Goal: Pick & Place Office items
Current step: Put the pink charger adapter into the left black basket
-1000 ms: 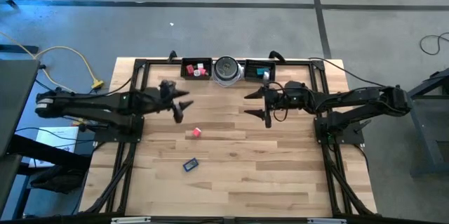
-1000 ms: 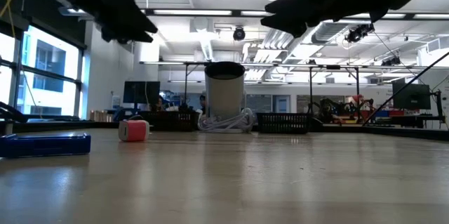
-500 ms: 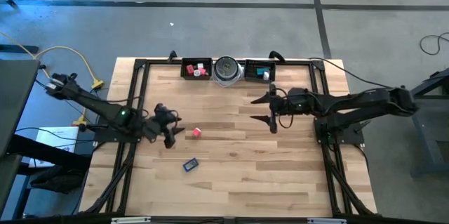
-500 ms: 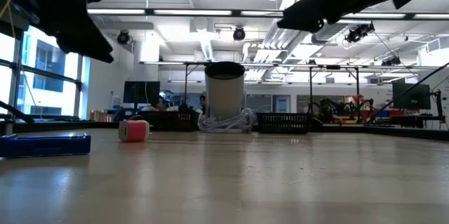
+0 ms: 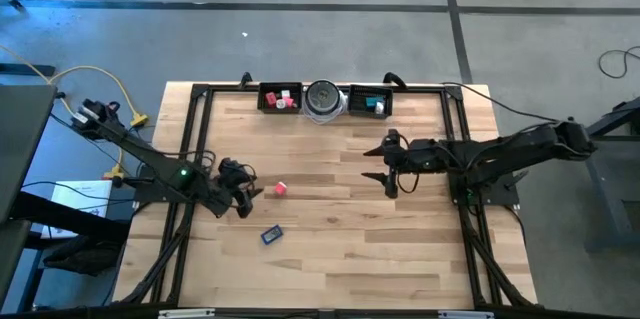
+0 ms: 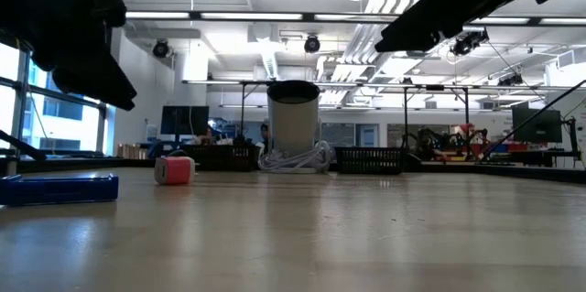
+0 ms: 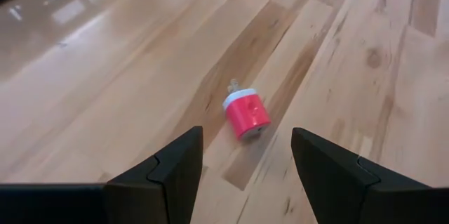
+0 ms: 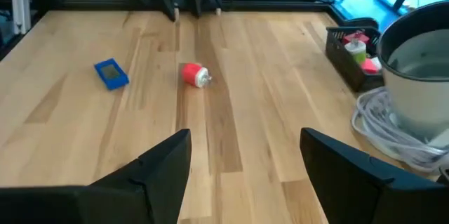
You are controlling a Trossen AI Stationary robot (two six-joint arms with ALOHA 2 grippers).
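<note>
A red block with a white cap (image 7: 247, 114) lies on its side on the wooden table, left of the middle (image 5: 279, 188). A blue flat piece (image 5: 271, 234) lies nearer the front edge. My left gripper (image 5: 252, 194) hovers open just left of the red block, pointing at it; in the left wrist view (image 7: 247, 175) the block lies ahead of the fingers, untouched. My right gripper (image 5: 380, 163) hangs open above the table right of the middle, with nothing between its fingers (image 8: 245, 175). The low view shows the red block (image 6: 174, 169) and the blue piece (image 6: 59, 188).
Two long black trays (image 5: 280, 98) (image 5: 370, 101) holding small pieces flank a round silver-grey open bin with a coiled cable at the table's far edge. A black frame (image 5: 190, 159) runs along the table's sides. The red block lies on the wood between the two grippers.
My left gripper has swung from the far middle-left toward the near edge and down, turning until it points at the red block from its left. My right gripper has drifted a little toward the near and right edges. Both stay open; the red block and blue piece have not moved.
</note>
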